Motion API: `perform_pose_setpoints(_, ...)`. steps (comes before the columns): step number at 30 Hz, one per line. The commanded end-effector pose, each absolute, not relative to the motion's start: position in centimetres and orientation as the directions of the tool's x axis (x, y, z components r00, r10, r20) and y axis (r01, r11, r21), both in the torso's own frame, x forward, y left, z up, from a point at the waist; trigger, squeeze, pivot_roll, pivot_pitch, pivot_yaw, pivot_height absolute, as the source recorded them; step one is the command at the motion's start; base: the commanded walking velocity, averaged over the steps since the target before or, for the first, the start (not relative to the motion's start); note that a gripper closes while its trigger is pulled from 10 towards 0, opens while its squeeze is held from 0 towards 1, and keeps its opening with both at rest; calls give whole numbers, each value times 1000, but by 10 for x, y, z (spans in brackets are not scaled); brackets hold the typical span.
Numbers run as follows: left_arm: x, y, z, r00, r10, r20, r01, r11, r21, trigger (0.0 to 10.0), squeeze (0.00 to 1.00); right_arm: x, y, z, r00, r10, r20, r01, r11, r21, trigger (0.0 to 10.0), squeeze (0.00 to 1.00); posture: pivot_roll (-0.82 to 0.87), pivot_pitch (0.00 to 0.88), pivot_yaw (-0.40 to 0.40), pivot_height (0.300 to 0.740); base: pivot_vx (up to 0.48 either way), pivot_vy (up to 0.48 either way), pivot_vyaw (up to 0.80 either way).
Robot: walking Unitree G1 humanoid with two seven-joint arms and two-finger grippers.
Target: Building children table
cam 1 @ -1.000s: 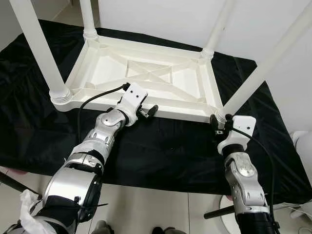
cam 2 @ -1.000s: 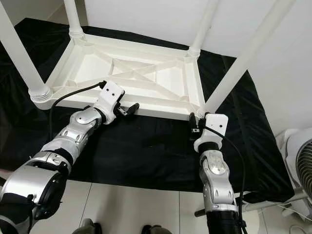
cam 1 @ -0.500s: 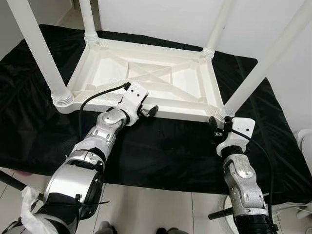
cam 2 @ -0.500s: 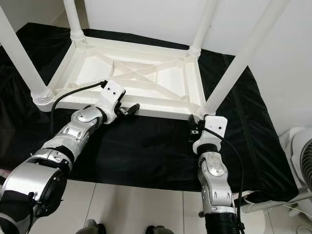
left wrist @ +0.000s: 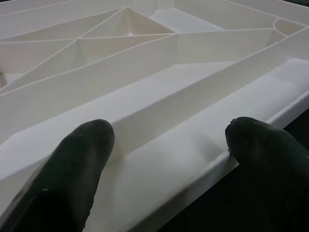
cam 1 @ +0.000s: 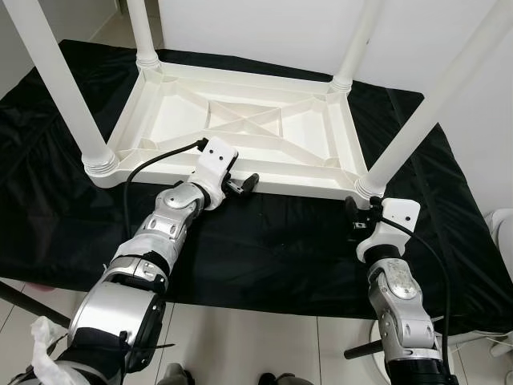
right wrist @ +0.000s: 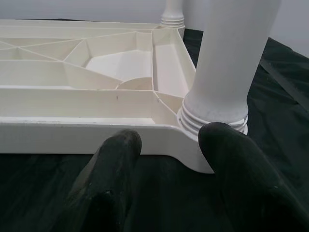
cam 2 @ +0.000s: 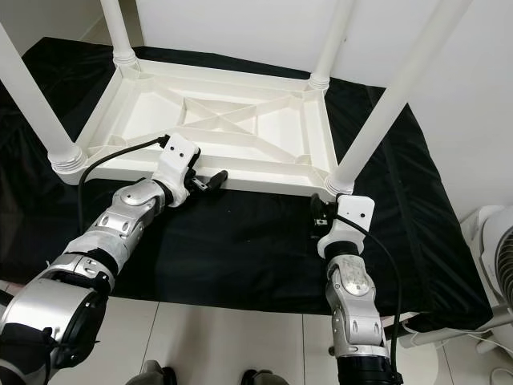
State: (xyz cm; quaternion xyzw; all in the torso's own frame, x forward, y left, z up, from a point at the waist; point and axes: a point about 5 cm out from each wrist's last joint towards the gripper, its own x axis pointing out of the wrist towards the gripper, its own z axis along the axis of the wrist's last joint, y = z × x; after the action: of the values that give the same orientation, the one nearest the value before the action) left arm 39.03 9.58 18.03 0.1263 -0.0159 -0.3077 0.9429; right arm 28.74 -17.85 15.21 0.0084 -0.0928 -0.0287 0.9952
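upside-down white table [cam 1: 240,128] at frame centre on black cloth [cam 1: 264,241], legs up, long axis left-right. left gripper [cam 1: 240,184] open, straddling near rim mid-left, holding nothing. right gripper [cam 1: 357,218] open, empty, just short of lower-right corner leg [cam 1: 417,128].

Table top [cam 1: 248,128]: lies upside down at the centre of the cloth [cam 1: 272,249], which covers a work table. Legs: four, upright, one per corner; near-left leg [cam 1: 60,84] at 9 o'clock, far-left leg [cam 1: 140,32] at 11, far-right leg [cam 1: 357,44] at 1, near-right leg [cam 1: 437,100] at 3. Left gripper [cam 1: 240,183]: at the near rim, 6 o'clock of the top. Right gripper [cam 1: 354,220]: just before the near-right leg's base, 4 o'clock. Fan [cam 2: 497,265]: off the cloth, far right.
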Motion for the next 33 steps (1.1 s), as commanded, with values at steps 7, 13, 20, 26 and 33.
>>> perform_pose_setpoints(7, 371, 84, 185, 447, -886, -122, 882, 414, 223, 10000, 0, 280, -182, 150, 982, -65, 177, 62, 998, 20, 10000, 0, -132, 143, -37, 740, 0, 0, 0)
perform_pose_setpoints(13, 372, 85, 194, 454, -888, -76, 872, 425, 243, 10000, 0, 278, -178, 155, 977, -32, 213, 27, 999, 24, 10000, 0, -134, 142, -35, 740, 0, 0, 0)
perform_pose_setpoints(20, 364, 84, 182, 380, -915, -132, 910, 345, 228, 10000, 0, 274, -169, 155, 978, 8, 209, -13, 1000, 18, 10000, 0, -142, 143, -34, 740, 0, 0, 0)
perform_pose_setpoints(26, 359, 85, 169, 347, -912, -218, 925, 294, 240, 10000, 0, 273, -171, 155, 979, 11, 204, -14, 1000, 12, 10000, 0, -149, 141, -31, 740, 0, 0, 0)
perform_pose_setpoints(33, 363, 87, 154, 395, -853, -342, 910, 312, 273, 10000, 0, 272, -172, 155, 979, 7, 201, -9, 1000, 12, 10000, 0, -155, 138, -26, 740, 0, 0, 0)
